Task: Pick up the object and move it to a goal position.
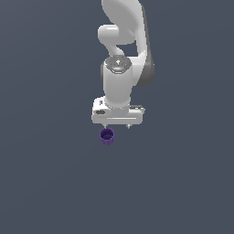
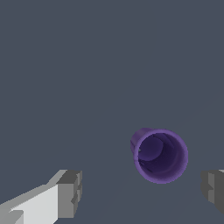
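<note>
The small dark purple tapered cup stands upright on the plain grey counter, a little left of centre in the exterior view, its open mouth facing up. The white robot claw hangs just above and behind it, its two short fingertips pointing down at the counter.

The relation that matters is the offset. In the exterior view the cup sits below the claw's left-hand fingertip rather than under the midpoint, so it lies toward the exterior view's left of the claw's centre line. The wrist view agrees: the cup's thick rim shows between the two grey finger pads, but much nearer one pad than the other, and not yet level with them.

The claw is spread wide, holding nothing, its gap clearly broader than the cup. The cup's axis is vertical, so a straight descent should suit, but I judge a small sideways shift toward the cup is needed first to centre it.

No goal marker is visible in either view.
</note>
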Robot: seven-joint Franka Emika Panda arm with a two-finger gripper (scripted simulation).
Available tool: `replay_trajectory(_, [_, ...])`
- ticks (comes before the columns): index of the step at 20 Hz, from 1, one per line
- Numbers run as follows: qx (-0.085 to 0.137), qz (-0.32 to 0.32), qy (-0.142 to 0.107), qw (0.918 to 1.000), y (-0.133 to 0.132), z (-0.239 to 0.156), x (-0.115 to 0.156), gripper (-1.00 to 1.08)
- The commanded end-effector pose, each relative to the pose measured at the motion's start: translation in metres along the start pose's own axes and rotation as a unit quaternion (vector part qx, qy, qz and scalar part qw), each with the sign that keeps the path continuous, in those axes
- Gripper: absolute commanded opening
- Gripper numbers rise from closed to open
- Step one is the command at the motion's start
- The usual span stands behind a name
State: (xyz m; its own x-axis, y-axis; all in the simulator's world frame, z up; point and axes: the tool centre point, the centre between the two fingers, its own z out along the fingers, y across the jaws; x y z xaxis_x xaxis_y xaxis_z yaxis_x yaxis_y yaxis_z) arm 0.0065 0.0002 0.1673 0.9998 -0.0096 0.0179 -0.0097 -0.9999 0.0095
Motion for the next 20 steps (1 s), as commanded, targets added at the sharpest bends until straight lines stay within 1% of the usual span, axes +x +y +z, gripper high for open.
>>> replay_trajectory(1, [0.000, 0.000, 0.000, 1.0000, 0.000, 0.000, 0.000, 0.28])
replay_trajectory(8, [-0.007, -0.006, 0.008, 0.9999, 0.006, -0.006, 0.002, 0.28])
replay_trajectory(13, [-0.008, -0.010, 0.008, 0.9999, 0.006, -0.005, 0.002, 0.28])
replay_trajectory(20, [-0.021, -0.052, 0.005, 0.9984, 0.010, 0.000, -0.002, 0.28])
